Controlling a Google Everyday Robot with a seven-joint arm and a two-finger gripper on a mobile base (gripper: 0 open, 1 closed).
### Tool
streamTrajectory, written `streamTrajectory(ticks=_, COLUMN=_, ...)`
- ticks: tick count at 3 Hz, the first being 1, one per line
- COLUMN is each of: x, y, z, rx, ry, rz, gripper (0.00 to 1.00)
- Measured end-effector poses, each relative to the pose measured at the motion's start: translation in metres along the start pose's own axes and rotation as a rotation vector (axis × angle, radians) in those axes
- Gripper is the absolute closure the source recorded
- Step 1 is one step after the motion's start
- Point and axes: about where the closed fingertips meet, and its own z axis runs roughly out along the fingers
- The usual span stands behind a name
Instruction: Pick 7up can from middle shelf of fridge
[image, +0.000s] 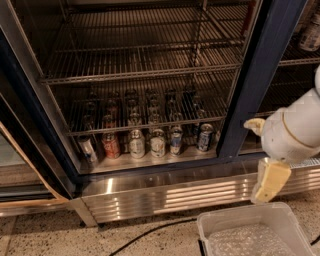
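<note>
The fridge (260, 75) stands with its dark frame around wire racks. On the pale metal bottom shelf (150, 162) a row of cans faces me. The pale silver-white 7up can (157, 143) appears to be the one near the row's centre, beside a similar pale can (136, 143); its print is hard to read. My gripper (262, 152) hangs at the right, outside the fridge in front of the frame post and well right of the cans. Its cream fingers (270, 180) are spread open with nothing between them.
A red can (111, 145) and blue-and-white cans (176, 140) share the row, with more cans behind. Dark wire racks (140, 70) sit above. A ribbed steel base panel (165, 195) runs below. A white bin (255, 235) and a black cable (150, 232) lie on the floor.
</note>
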Motion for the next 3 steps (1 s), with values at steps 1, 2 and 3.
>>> streamTrajectory(ticks=1, x=0.013, y=0.023, z=0.043, rx=-0.057, ry=-0.009, rz=-0.046, gripper=0.00)
streamTrajectory(ticks=2, x=0.012, y=0.025, z=0.054, rx=-0.059, ry=-0.011, rz=-0.037, gripper=0.00)
streamTrajectory(ticks=3, x=0.007, y=0.028, z=0.092, rx=-0.058, ry=-0.025, rz=-0.020, gripper=0.00)
